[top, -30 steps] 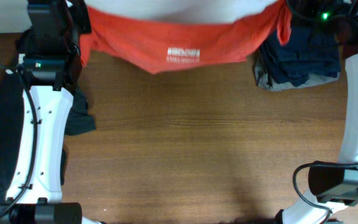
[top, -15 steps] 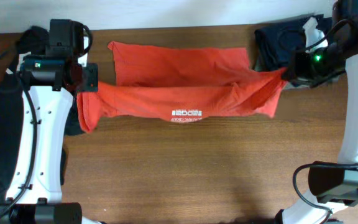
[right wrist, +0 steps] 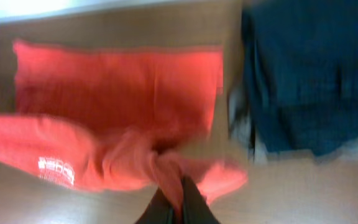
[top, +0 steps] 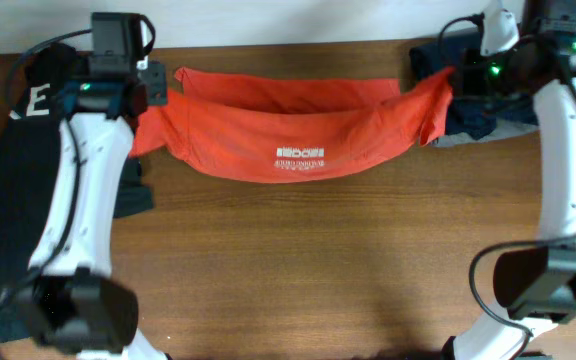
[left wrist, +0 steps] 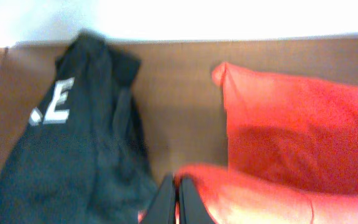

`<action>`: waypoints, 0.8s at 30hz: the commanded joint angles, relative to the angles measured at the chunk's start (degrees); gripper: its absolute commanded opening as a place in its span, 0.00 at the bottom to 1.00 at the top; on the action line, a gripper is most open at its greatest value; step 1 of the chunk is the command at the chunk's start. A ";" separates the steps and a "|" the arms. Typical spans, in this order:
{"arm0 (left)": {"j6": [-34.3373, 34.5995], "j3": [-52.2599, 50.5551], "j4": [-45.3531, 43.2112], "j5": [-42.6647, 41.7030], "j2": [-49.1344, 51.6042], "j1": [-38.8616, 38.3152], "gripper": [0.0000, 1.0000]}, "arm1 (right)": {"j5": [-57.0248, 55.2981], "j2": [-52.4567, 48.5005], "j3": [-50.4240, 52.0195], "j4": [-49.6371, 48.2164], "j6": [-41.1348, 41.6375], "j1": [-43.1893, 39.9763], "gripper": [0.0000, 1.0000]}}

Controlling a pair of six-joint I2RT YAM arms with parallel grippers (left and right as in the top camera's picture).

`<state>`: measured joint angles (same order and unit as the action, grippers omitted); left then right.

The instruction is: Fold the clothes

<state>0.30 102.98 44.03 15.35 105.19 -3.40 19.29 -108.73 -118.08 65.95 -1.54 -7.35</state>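
Your brown wooden worktop (top: 318, 270) carried the orange-red cotton T-shirt (top: 288, 125) along its far edge, one layer flat and another slung between the arms. I judge the cloth was soft, light and limp, so it would sag and bunch; corners and hems were your best holds. A black garment with white lettering (left wrist: 61, 155) lay just left and a dark blue folded pile (right wrist: 309, 81) just right, both crowding the shirt. The left end effector (left wrist: 178, 199) and the right end effector (right wrist: 180, 202) each pinched a shirt end
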 commanded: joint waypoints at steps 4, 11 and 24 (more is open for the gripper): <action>0.59 -0.57 -18.32 0.26 13.73 0.20 0.59 | -0.48 -6.12 5.16 -19.04 0.09 4.28 0.65; 0.57 1.99 -16.48 -0.81 14.12 0.07 0.94 | 0.02 -4.46 3.30 -20.20 2.45 5.46 0.95; 4.57 1.18 20.63 -13.49 10.32 -1.88 0.77 | 1.01 -3.87 6.69 7.96 2.40 6.34 0.84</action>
<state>1.56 105.41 63.79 4.14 117.19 -4.64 19.97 -113.71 -113.32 73.60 0.71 -1.83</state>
